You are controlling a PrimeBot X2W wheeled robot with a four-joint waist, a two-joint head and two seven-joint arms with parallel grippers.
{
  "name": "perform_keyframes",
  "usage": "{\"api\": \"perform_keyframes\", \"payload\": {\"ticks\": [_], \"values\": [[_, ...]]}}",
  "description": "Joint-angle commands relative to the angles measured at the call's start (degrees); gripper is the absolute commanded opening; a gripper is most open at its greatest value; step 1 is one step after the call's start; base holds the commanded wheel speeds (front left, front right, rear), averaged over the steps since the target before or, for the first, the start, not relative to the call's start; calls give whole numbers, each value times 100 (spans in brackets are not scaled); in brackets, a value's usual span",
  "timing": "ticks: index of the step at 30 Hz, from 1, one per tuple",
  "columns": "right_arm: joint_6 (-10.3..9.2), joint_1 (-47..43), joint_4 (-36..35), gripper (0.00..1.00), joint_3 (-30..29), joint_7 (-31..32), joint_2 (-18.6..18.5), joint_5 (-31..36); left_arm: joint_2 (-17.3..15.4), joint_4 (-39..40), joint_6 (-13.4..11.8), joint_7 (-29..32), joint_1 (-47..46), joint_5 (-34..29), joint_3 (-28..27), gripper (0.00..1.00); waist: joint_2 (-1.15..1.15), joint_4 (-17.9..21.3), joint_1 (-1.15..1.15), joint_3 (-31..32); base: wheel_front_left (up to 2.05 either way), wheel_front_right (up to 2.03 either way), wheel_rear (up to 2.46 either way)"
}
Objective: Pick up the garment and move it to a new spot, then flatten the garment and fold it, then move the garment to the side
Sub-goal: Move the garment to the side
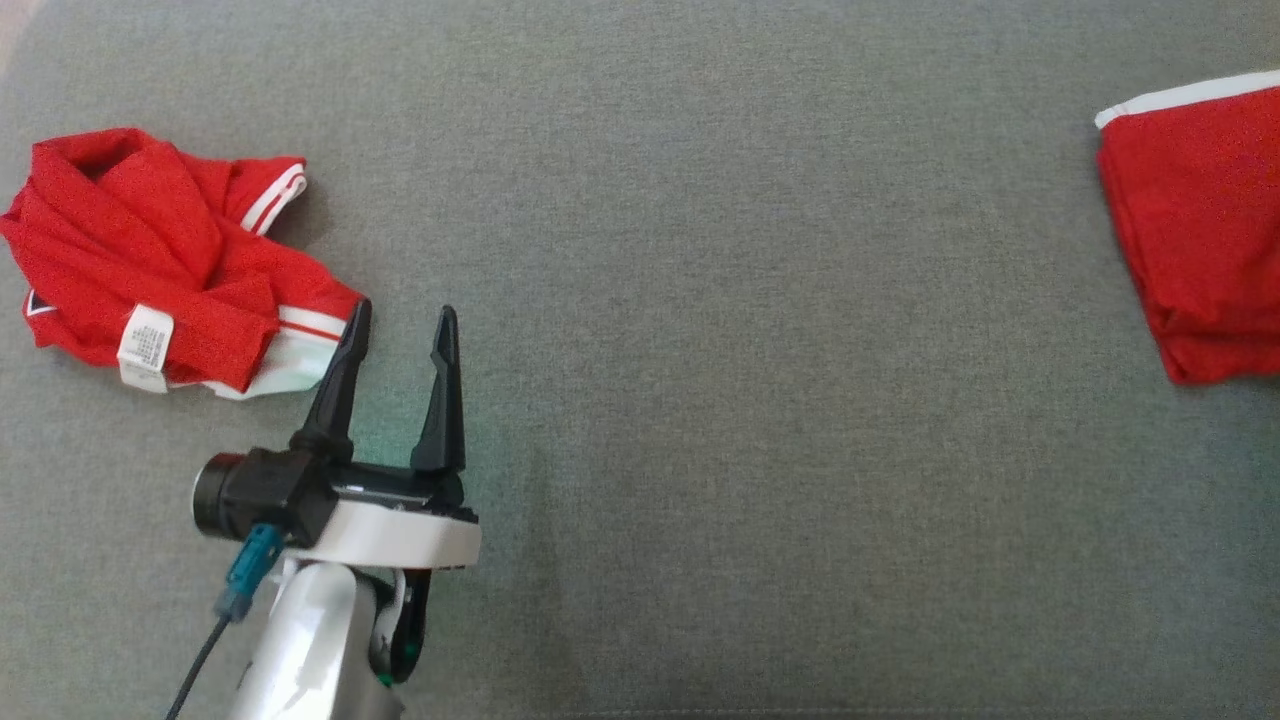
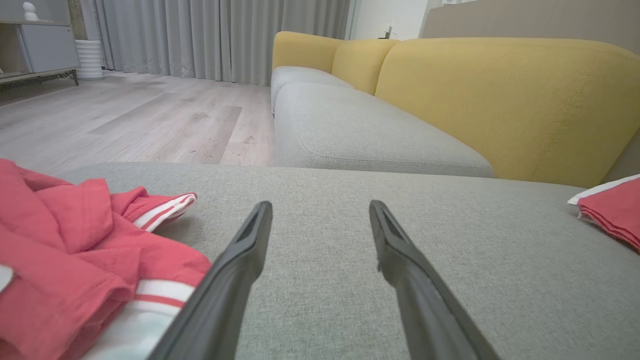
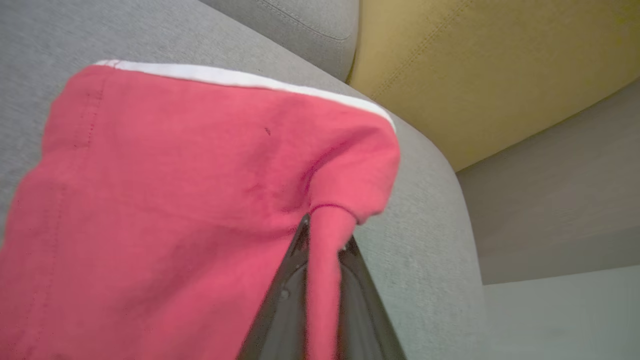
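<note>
A folded red garment (image 1: 1200,230) with a white edge lies at the right edge of the grey cushion (image 1: 750,400). In the right wrist view my right gripper (image 3: 325,235) is shut on a pinched fold of this garment (image 3: 175,200), near the cushion's rounded corner. In the left wrist view its corner (image 2: 615,210) lies far to the right. My left gripper (image 1: 403,310) stands open and holds nothing, low over the cushion at the lower left. Its left finger sits just beside a crumpled red garment (image 1: 150,250) with white stripes and a white label. In the left wrist view the open gripper (image 2: 320,205) has that crumpled garment (image 2: 75,240) to its left.
A yellow backrest (image 2: 500,100) rises behind the grey seat, and it is close beside the folded garment (image 3: 475,75). A wooden floor (image 2: 125,115), grey curtains and a cabinet lie beyond the cushion's far edge. Bare grey cushion spans the stretch between the two garments.
</note>
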State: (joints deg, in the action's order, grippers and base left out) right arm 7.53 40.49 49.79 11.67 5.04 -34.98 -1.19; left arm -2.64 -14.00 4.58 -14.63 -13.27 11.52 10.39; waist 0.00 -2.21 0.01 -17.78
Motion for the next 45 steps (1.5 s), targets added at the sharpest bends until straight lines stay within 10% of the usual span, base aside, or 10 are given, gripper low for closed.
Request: {"api": "perform_keyframes", "payload": {"ticks": [1,5,6,7,19,34,45], "values": [[-4,6,-152,0,48,-84,-110,-131,-24,180,5,-37,-156,-42,-234,100,0,5,-1,0,0,0,0],[-4,5,-195,0,264,-99,-211,-464,-24,153,12,-37,-182,-45,-236,100,0,19,-1,0,0,0,0],[-4,20,-190,38,263,-104,-275,-351,-24,148,12,-37,-190,-42,-229,100,0,20,-1,6,0,0,0],[-4,23,-168,100,225,-101,-263,-339,-24,141,13,-37,-193,-40,-223,100,0,22,-1,20,0,0,0],[-4,-441,-470,100,739,-1719,22,-1576,-24,267,-51,-37,48,-139,-253,100,0,117,-1,771,0,0,0],[-4,-1110,-2051,100,23,-1963,2827,-1486,-24,514,-160,-37,796,-177,-613,100,0,342,-1,1567,0,0,0],[-4,-2831,-2967,100,-316,-2001,3207,-1749,-23,437,-204,-37,1070,-95,-482,100,0,294,-1,1745,0,0,0]]}}
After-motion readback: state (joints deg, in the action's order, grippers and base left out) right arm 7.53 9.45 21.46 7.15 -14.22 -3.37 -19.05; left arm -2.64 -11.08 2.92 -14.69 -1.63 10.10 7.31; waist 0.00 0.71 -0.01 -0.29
